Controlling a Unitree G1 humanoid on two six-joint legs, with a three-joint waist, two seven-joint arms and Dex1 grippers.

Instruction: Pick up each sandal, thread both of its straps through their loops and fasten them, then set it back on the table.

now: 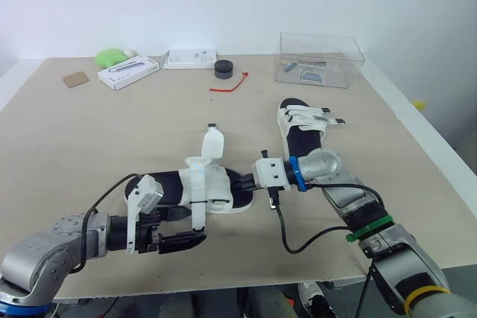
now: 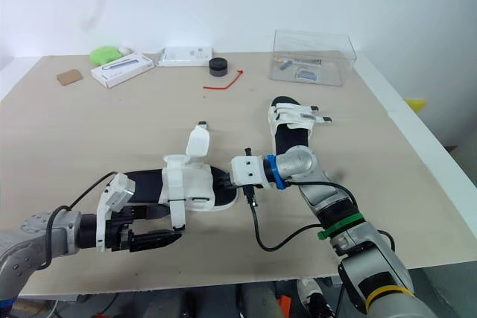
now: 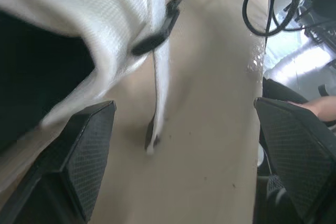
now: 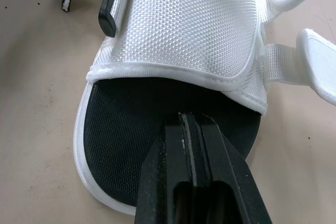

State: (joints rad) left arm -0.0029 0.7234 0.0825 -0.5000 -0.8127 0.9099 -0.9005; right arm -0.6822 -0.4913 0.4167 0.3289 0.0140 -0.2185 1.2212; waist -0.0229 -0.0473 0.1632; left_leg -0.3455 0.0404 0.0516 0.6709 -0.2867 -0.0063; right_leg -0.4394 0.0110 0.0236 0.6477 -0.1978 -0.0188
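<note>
No text, brand, number or sign can be read. Dark print is seen on the top of the white box (image 1: 128, 72) near the far left corner of the table (image 1: 89, 132). More is seen on the flat white box (image 1: 189, 58) just beside it along the far edge. In both cases it is too small to be made out.

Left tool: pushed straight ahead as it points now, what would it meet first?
Probably the loose strap hanging from the near sandal, in line between the open fingers of the left tool; depth is unclear.
</note>
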